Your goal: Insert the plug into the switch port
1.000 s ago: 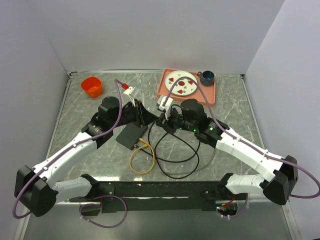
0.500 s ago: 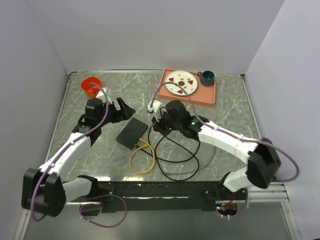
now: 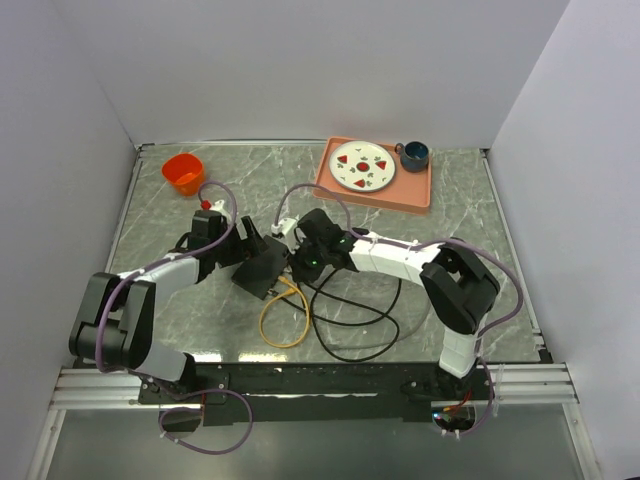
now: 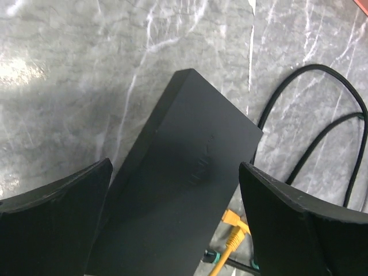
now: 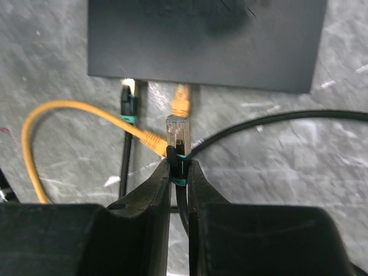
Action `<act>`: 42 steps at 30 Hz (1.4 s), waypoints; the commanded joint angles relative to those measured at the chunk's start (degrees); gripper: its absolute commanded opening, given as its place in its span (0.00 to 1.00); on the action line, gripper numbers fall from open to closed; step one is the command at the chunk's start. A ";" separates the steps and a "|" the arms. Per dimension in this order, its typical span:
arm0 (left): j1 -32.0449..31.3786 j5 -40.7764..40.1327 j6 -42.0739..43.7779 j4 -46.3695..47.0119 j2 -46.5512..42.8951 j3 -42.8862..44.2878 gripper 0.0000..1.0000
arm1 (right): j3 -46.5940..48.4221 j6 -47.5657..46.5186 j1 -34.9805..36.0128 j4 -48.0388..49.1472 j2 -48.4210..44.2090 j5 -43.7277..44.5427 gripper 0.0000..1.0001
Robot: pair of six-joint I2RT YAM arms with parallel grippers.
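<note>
grey marble table (image 3: 470, 215), white walls. left gripper (image 4: 174, 167) spread wide, fingers either side of black switch (image 4: 184, 190), grasping nothing; likely there to brace it. right gripper (image 5: 178, 167) pinched on plug (image 5: 176, 135) behind teal band (image 5: 178, 156), tip aimed at switch edge, just short, beside seated yellow plug (image 5: 181, 98). port opening itself hidden.

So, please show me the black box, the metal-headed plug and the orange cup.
black box (image 4: 184, 190), left wrist view, middle of its top face.
plug (image 5: 177, 133), right wrist view, its metal head.
orange cup (image 3: 183, 172), top view, its inside.
</note>
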 commanded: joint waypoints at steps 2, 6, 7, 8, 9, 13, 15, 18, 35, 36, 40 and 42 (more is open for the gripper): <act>0.30 -0.64 0.63 3.78 2.18 0.65 0.98 | 2.92 3.18 1.38 3.19 1.00 -1.45 0.00; 0.30 0.06 0.63 4.39 3.15 0.56 0.98 | 4.41 3.97 1.47 4.07 3.27 -1.72 0.00; 0.30 0.06 0.71 4.39 3.33 0.47 0.98 | 4.94 4.32 1.47 4.07 3.89 -1.45 0.00; 0.30 0.24 0.71 4.56 3.42 0.47 0.98 | 5.64 4.41 1.47 3.37 4.68 -1.36 0.00; 0.30 0.50 0.71 4.65 3.42 0.39 0.98 | 6.78 4.59 1.47 3.28 6.17 -0.32 0.00; 0.30 0.68 0.98 4.39 3.51 0.56 0.98 | 8.37 5.46 1.47 2.22 8.03 2.15 0.00; 0.30 0.85 1.15 4.22 3.86 0.74 0.97 | 8.54 5.64 1.38 1.70 8.38 3.20 0.00; 0.30 1.29 1.33 4.13 4.12 1.00 0.96 | 8.11 5.64 1.30 0.99 8.74 4.79 0.00; 0.30 2.52 2.03 4.21 6.49 2.14 0.95 | -0.24 6.61 0.59 7.05 3.29 7.25 0.00; 0.30 2.61 2.21 4.13 6.67 2.23 0.95 | -0.33 6.61 0.59 7.32 3.46 7.16 0.00; 0.30 2.61 2.65 3.69 7.11 2.41 0.95 | 0.37 6.43 0.33 6.09 5.04 8.30 0.00; 0.30 2.61 2.74 3.69 6.94 2.41 0.95 | 0.11 6.61 0.24 6.18 5.40 8.66 0.00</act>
